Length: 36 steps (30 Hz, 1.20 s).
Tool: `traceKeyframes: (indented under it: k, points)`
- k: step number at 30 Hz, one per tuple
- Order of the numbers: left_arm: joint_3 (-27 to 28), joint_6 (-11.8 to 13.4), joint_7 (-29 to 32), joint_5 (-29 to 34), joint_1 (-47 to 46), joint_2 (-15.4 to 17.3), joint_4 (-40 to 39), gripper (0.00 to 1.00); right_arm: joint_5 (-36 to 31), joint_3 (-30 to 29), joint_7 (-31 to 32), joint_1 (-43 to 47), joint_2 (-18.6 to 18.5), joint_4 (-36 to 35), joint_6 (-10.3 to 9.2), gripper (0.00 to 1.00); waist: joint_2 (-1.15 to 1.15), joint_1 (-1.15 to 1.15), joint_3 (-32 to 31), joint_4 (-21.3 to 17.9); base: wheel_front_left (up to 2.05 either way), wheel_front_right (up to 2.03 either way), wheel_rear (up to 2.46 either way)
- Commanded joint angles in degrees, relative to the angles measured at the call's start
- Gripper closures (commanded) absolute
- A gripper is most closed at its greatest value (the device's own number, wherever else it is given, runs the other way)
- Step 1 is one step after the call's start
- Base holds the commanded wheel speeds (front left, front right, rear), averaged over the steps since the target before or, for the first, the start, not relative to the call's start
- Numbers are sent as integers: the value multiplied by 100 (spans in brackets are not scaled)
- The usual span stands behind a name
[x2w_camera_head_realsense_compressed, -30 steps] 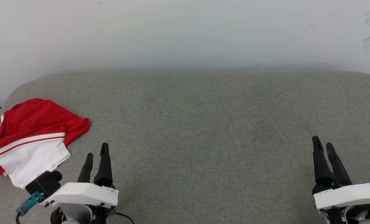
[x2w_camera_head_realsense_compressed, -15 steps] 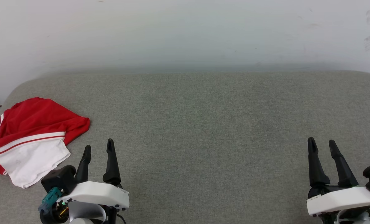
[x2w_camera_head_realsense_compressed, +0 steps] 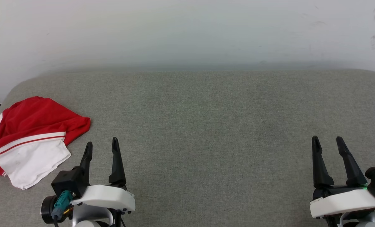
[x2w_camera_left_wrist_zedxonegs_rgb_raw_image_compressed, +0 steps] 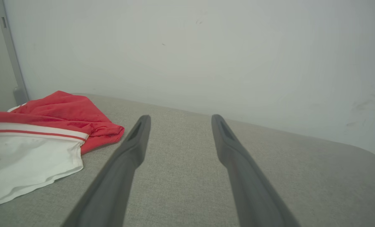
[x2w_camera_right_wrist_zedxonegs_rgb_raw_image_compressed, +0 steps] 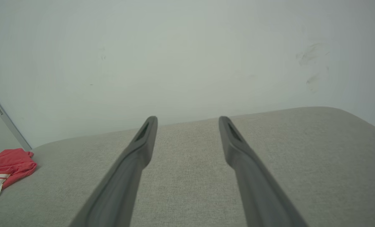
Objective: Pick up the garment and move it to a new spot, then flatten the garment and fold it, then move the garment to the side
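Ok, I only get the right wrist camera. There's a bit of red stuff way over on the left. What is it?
Observer: A shirt, red, with a big white part and a red-and-white stripe across it.
Operator: Is the other gripper holding it?
Observer: No. The left gripper is open and empty, just beside the shirt, not touching it.
Operator: Is it lying flat?
Observer: No, it's bunched in a heap at the left end of the cushion, white part nearest the robot.
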Motion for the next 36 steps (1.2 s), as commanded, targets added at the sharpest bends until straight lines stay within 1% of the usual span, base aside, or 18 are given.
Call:
traceKeyframes:
  k: [1, 7, 11, 24, 30, 33, 36]
  points:
    - [-18, 33, -48, 134, -25, 43, -75, 0, -113, -3, -57, -10, -2, -81, -1, 0, 0, 0, 3, 0, 0, 0, 0]
    - [-44, 59, -120, 421, -14, 51, -128, 0, -388, -3, -133, 3, -2, -149, -1, 0, 0, 0, 24, 3, 0, 0, 0]
    - [-72, 17, -192, 686, 9, 47, -175, 0, -626, -20, -213, 24, -2, -198, -1, 0, 0, 0, 50, 4, 0, 0, 0]
    - [-25, -246, -335, 1144, 77, -40, -151, 0, -995, 25, -344, 83, 0, -293, -2, 0, 0, 0, 90, 12, 0, 0, 0]
    - [52, -330, -401, 1363, 105, -117, -123, 0, -957, 15, -410, 99, 0, -283, -3, 0, 0, 0, 102, 14, 0, 0, 0]
    - [110, -413, -450, 1537, 118, -155, -104, 0, -899, 9, -457, 103, 0, -233, -3, 0, 0, 0, 114, 24, 0, 0, 0]
    - [156, -465, -450, 1509, 130, -179, -50, 0, -816, 13, -455, 104, 1, -183, -3, 0, 0, 0, 104, 34, 0, 0, 0]
